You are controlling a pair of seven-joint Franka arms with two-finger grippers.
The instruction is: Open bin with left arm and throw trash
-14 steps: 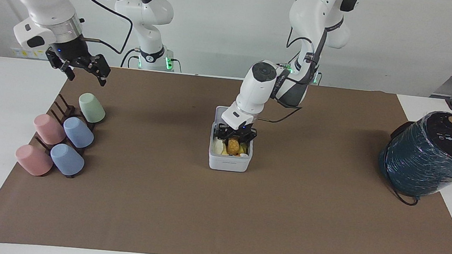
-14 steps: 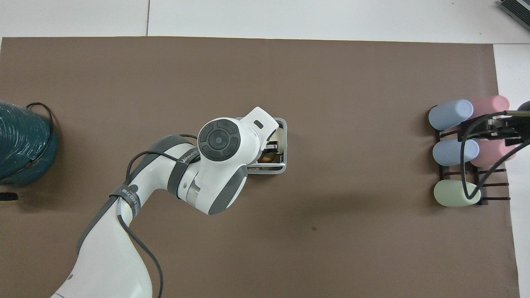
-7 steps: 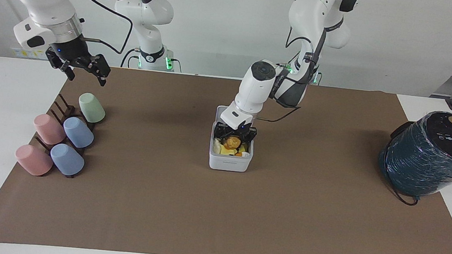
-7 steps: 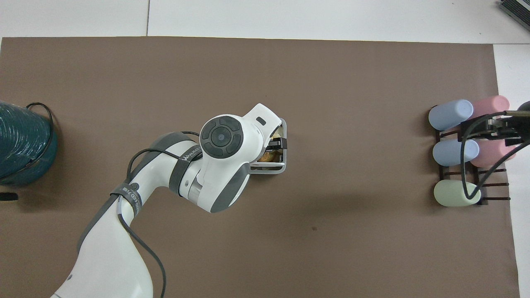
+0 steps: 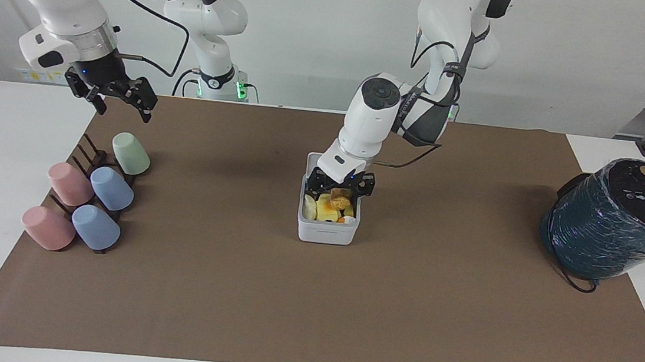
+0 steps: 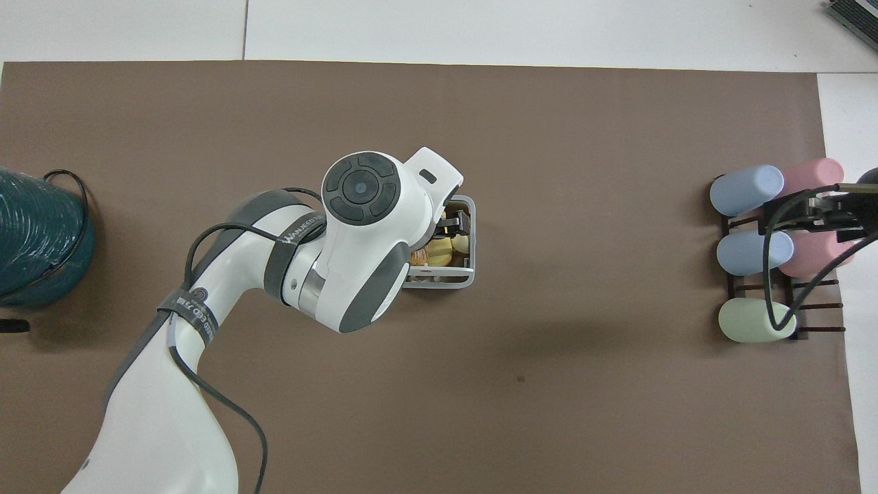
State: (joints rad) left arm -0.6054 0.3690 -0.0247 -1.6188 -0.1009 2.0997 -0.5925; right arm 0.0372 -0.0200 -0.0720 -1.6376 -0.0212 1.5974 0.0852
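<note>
The white bin (image 5: pixel 326 233) stands at the middle of the brown mat. Inside lies the trash: a bumpy brown piece (image 5: pixel 341 197), a pale yellow block (image 5: pixel 327 207) and a bit of orange (image 5: pixel 342 219). My left gripper (image 5: pixel 340 185) hangs just over the bin's mouth, open, its fingers apart above the brown piece. In the overhead view the left wrist covers most of the bin (image 6: pixel 472 264); some trash (image 6: pixel 439 252) shows. My right gripper (image 5: pixel 118 97) waits open in the air over the mat's edge by the cup rack.
A dark rack with several pastel cups (image 5: pixel 90 200) lies at the right arm's end of the mat. A large teal wrapped cylinder (image 5: pixel 614 224) with a cable stands at the left arm's end. Bare brown mat (image 5: pixel 310 310) surrounds the bin.
My left gripper has opened and let the brown piece drop among the trash in the bin, then risen a little. The right arm has not moved.
</note>
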